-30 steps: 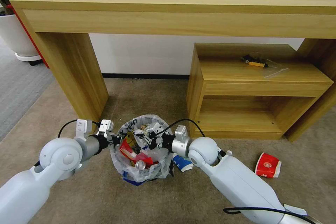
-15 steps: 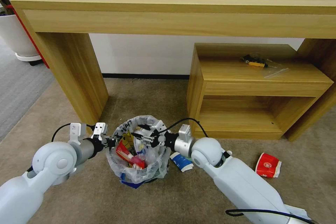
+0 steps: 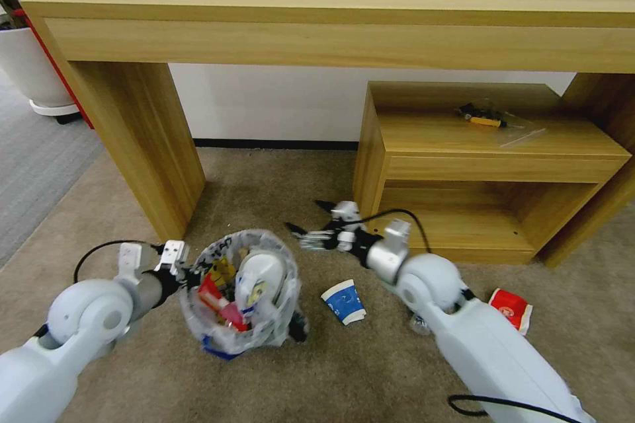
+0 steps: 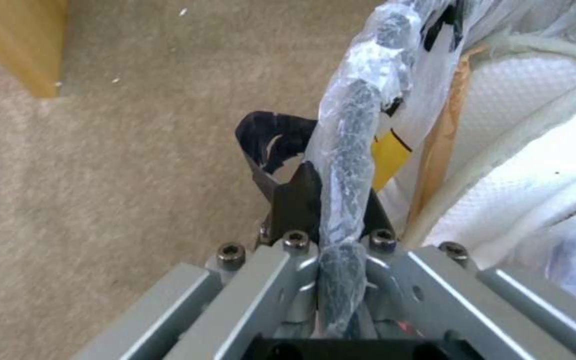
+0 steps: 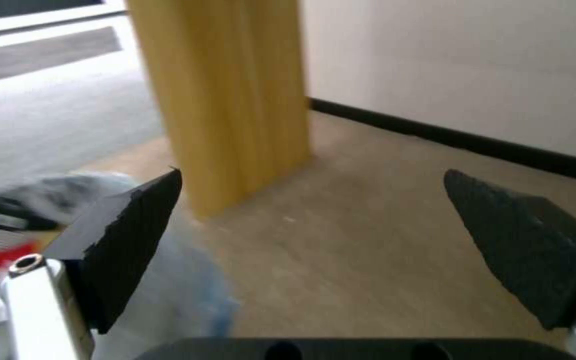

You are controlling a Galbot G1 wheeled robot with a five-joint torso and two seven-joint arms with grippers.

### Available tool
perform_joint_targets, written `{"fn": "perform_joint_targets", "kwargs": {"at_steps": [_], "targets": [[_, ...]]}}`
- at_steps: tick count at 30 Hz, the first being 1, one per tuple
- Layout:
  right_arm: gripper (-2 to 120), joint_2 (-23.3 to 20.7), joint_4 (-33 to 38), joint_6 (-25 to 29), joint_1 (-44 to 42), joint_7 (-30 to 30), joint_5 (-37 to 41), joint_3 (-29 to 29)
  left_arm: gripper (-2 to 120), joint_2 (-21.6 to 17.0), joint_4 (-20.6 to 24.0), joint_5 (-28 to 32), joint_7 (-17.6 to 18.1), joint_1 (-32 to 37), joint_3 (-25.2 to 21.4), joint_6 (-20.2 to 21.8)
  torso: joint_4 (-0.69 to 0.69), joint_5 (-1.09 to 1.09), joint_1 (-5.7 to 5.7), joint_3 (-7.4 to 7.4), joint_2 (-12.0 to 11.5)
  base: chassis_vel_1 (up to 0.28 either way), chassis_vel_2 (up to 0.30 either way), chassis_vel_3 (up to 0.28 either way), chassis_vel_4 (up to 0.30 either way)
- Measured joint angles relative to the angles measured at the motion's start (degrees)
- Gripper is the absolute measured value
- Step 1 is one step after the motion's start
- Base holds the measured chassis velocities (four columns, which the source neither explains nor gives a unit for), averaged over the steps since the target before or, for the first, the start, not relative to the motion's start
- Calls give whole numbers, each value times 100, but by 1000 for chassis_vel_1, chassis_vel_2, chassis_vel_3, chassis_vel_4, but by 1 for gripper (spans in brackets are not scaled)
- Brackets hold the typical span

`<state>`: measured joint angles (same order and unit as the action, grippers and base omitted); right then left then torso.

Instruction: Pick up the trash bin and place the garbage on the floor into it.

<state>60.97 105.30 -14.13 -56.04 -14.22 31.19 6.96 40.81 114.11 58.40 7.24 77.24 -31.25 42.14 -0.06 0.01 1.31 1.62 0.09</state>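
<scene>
R claw open & empty, cup on floor just below/nearer it; L claw clamps bin rim.

no readable text or labels anywhere

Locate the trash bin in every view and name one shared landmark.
Head view: small round dark trash bin lined with crinkled clear plastic, low left of centre, rim held by the left gripper.
Left wrist view: its rim between the shut fingers.
Right wrist view: blurred, beside the open right gripper.
Shared: light wooden table leg.
</scene>
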Motion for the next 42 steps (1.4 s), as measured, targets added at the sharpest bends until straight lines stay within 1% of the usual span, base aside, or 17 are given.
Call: {"fn": "perform_joint_targets", "kwargs": {"at_steps": [1, 3, 4, 6, 8, 9, 12, 18, 20, 33, 42], "targets": [[100, 0, 0, 0, 0, 0, 0, 0, 0, 0, 0, 0, 0, 0, 0, 0, 0, 0, 0, 0, 0, 0, 0, 0, 0], [100, -39, -23, 99, -222, 55, -47, 194, 0, 27, -34, -161, -151, 157, -123, 0, 3, 1, 0, 0, 0, 0, 0, 0, 0], [100, -33, -57, 153, -472, 83, -126, 419, 0, 77, -51, -264, -256, 268, -211, 1, 3, 0, 0, 0, 0, 0, 0, 0, 0], [100, -14, -79, 172, -589, 92, -157, 524, 0, 112, -62, -323, -291, 308, -246, 1, 3, 0, 0, 0, 0, 0, 0, 0, 0], [100, 103, -201, 210, -1051, 158, -257, 892, 0, 223, -117, -607, -433, 374, -336, 1, 1, 1, 0, 0, 0, 0, 0, 0, 0], [100, 103, -201, 210, -1051, 158, -257, 892, 0, 223, -117, -607, -433, 374, -336, 1, 1, 1, 0, 0, 0, 0, 0, 0, 0], [100, 179, -396, 271, -1556, 168, -336, 1254, 0, 334, -130, -721, -487, 396, -384, 1, 0, 1, 0, 0, 0, 0, 0, 0, 0], [100, 239, -517, 301, -1767, 167, -340, 1393, 0, 418, -131, -748, -487, 371, -376, 1, 0, -1, 0, 0, 0, 0, 0, 0, 0], [100, 347, -598, 327, -1856, 152, -342, 1473, 0, 430, -110, -757, -481, 371, -333, 0, 1, 0, 0, 1, 0, 0, 0, 0, 0], [100, 494, -614, 396, -1986, 92, -395, 1572, 0, 421, -42, -758, -475, 409, -312, 1, 2, 0, 0, 0, 0, 0, 0, 0, 0], [100, 520, -599, 406, -2083, 40, -517, 1574, 0, 431, -14, -798, -535, 445, -356, 1, 2, -1, 0, 0, 0, -150, 132, 141, -129]]}}
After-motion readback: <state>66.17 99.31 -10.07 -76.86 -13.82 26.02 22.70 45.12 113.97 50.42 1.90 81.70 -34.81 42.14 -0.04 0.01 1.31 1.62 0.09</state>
